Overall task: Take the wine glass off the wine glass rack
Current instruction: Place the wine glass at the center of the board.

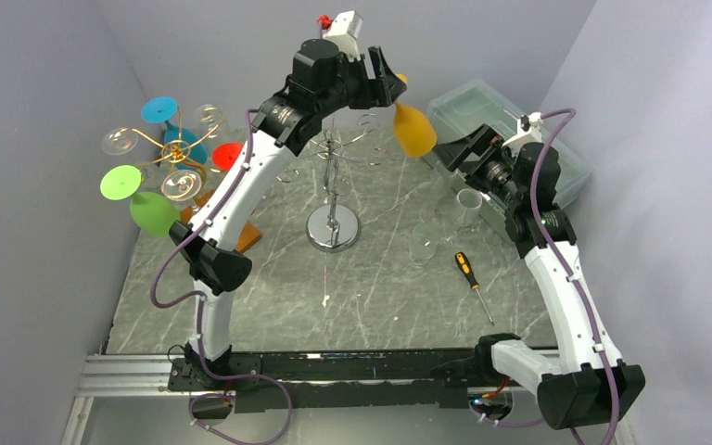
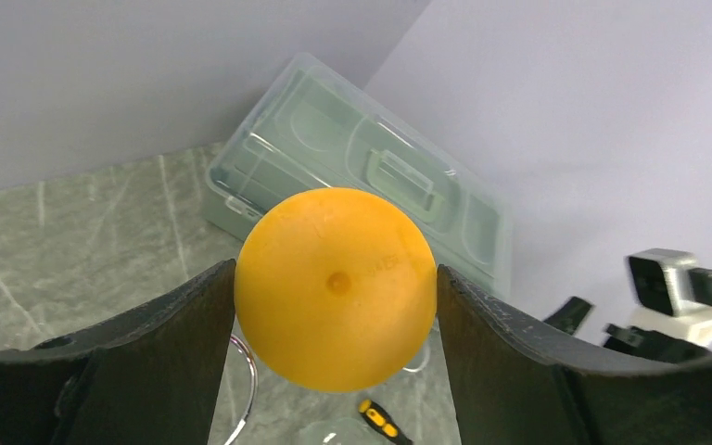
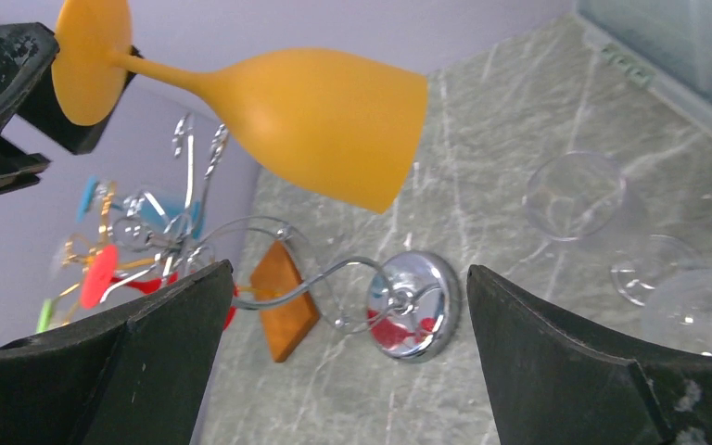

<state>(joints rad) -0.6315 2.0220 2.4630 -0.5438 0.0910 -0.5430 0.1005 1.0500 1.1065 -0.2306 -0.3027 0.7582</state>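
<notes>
My left gripper (image 1: 385, 82) is raised high at the back and is shut on an orange wine glass (image 1: 414, 130). The glass hangs tilted in the air to the right of the chrome wine glass rack (image 1: 333, 228), clear of its arms. In the left wrist view the orange glass (image 2: 336, 287) fills the gap between both fingers (image 2: 176, 334). The right wrist view shows the glass (image 3: 315, 125) held at its foot, above the chrome rack (image 3: 414, 306). My right gripper (image 1: 454, 153) is open and empty, right of the glass, and in its own view (image 3: 349, 271) it faces the rack.
A gold rack (image 1: 178, 153) with several coloured and clear glasses stands at the far left on an orange wooden base (image 1: 241, 236). A clear plastic box (image 1: 510, 139) sits at the back right. Clear glasses (image 1: 424, 243) and a yellow-black screwdriver (image 1: 468, 269) lie right of the chrome rack.
</notes>
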